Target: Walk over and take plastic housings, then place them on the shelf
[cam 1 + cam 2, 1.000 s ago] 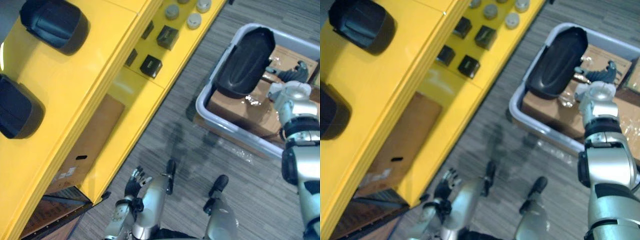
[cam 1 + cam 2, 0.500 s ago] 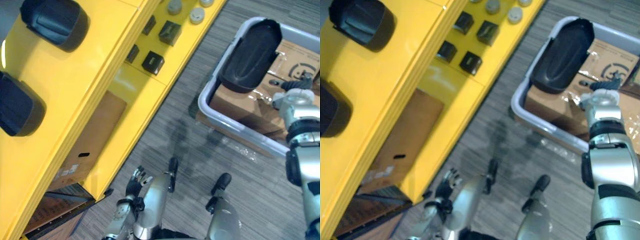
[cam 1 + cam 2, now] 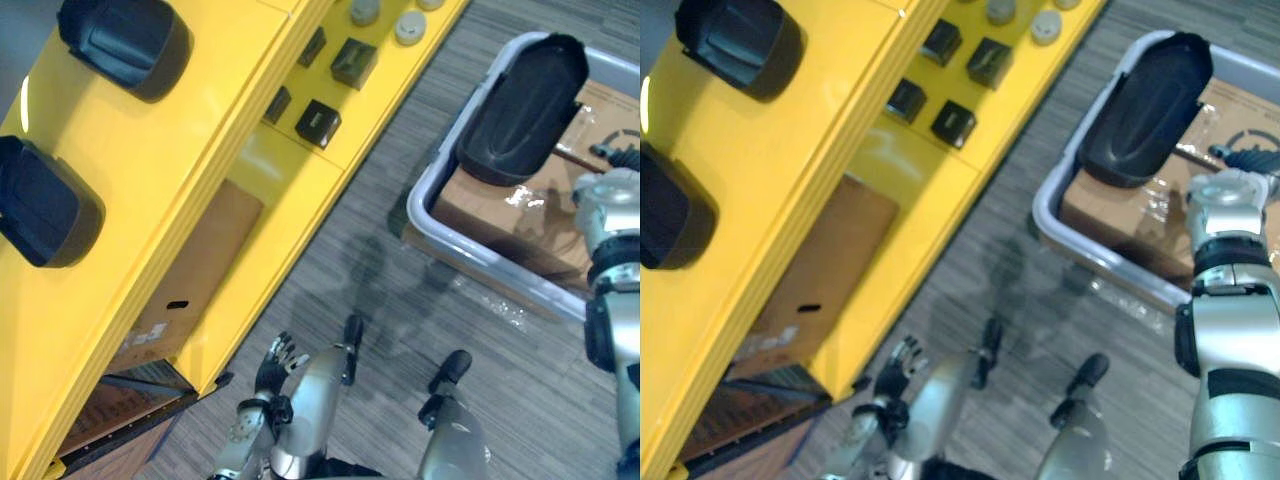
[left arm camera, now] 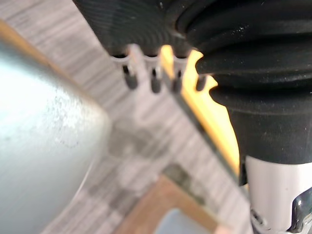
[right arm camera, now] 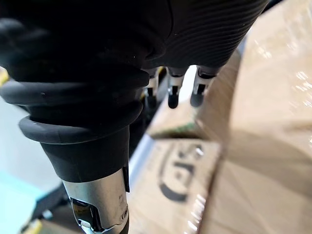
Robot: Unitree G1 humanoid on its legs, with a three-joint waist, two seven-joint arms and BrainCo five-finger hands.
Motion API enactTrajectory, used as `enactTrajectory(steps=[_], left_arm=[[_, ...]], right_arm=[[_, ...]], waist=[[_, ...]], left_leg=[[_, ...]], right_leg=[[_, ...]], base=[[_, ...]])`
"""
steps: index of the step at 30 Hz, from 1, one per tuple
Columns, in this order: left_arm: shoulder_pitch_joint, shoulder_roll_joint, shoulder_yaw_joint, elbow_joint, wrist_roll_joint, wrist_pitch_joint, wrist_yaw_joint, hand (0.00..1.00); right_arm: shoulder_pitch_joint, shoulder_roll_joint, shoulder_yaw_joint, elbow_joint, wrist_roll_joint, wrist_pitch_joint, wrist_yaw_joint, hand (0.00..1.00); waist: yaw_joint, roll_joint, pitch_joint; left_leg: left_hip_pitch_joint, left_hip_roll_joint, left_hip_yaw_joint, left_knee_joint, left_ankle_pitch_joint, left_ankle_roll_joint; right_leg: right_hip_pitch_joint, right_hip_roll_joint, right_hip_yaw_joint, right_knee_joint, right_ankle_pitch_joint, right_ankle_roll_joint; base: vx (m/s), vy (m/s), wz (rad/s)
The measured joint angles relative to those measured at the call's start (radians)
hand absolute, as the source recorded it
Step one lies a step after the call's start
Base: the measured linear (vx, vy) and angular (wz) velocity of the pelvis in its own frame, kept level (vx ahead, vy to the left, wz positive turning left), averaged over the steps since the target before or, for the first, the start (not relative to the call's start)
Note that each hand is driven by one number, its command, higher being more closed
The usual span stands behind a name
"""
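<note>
A black plastic housing (image 3: 520, 110) leans, hollow side up, against the left wall of a grey bin (image 3: 440, 215) at the upper right. My right hand (image 3: 615, 160) hangs just beside it over wrapped cardboard, not touching it; its fingers (image 5: 170, 97) are straight and hold nothing. Two more black housings (image 3: 125, 45) (image 3: 45, 200) lie on top of the yellow shelf (image 3: 150, 180) at the left. My left hand (image 3: 275, 365) hangs low near the shelf's foot, and its fingers (image 4: 151, 83) are relaxed and empty.
On a lower yellow ledge sit small black boxes (image 3: 318, 122) and grey round caps (image 3: 410, 27). A cardboard box (image 3: 190, 270) stands under the shelf. Wrapped cardboard boxes (image 3: 520, 225) fill the bin's bottom. Grey carpet (image 3: 400, 290) separates shelf and bin.
The whole picture has shifted a little, so the camera moved. My right hand stays beside the housing in the bin, and the left hand hangs as before.
</note>
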Motion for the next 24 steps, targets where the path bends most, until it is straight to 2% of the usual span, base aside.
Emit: enactTrajectory(steps=[3, 9, 14, 19, 24], left_arm=[[0.009, 0.002, 0.0, -0.003, 0.0, 0.001, -0.001, 0.0], [0.018, 0.002, 0.0, -0.012, 0.0, 0.008, -0.007, 0.0], [0.027, 0.003, -0.001, -0.018, -0.029, 0.009, -0.008, 0.0], [0.027, 0.003, -0.001, -0.019, -0.03, 0.007, -0.008, 0.0], [0.026, 0.002, 0.0, -0.031, -0.039, 0.004, -0.01, 0.0]], right_arm=[[-0.017, 0.0, -0.011, -0.044, -0.013, -0.006, 0.0, 0.0], [-0.039, 0.004, -0.01, -0.045, -0.019, -0.014, 0.01, 0.0], [-0.041, 0.018, -0.002, -0.045, -0.019, -0.015, 0.078, 0.0], [-0.041, 0.02, 0.066, -0.044, -0.018, -0.015, 0.146, 0.0], [-0.044, 0.027, 0.104, -0.036, -0.017, -0.019, 0.184, 0.0]], waist=[[-0.013, 0.0, 0.0], [-0.014, 0.0, 0.0], [-0.011, 0.0, 0.0], [-0.005, 0.0, 0.0], [0.019, 0.0, 0.0]], left_leg=[[0.017, 0.003, 0.004, -0.002, -0.001, -0.001], [0.05, 0.01, 0.007, -0.019, 0.005, -0.007], [0.064, 0.012, 0.007, -0.052, 0.02, -0.015], [0.061, 0.01, 0.004, -0.065, 0.021, -0.015], [0.031, 0.009, -0.001, -0.062, 0.021, -0.015]], right_leg=[[0.014, 0.001, 0.002, -0.001, -0.001, -0.001], [0.039, 0.008, 0.002, -0.007, -0.001, -0.001], [0.041, 0.013, 0.001, -0.017, 0.001, 0.001], [0.036, 0.013, -0.002, -0.019, 0.0, 0.001], [0.009, 0.012, -0.008, -0.017, 0.0, 0.001]], base=[[-0.05, 0.025, -0.04], [-0.01, 0.005, -0.02], [0.0, 0.0, 0.0], [0.0, 0.0, 0.0], [0.0, 0.003, 0.01]])
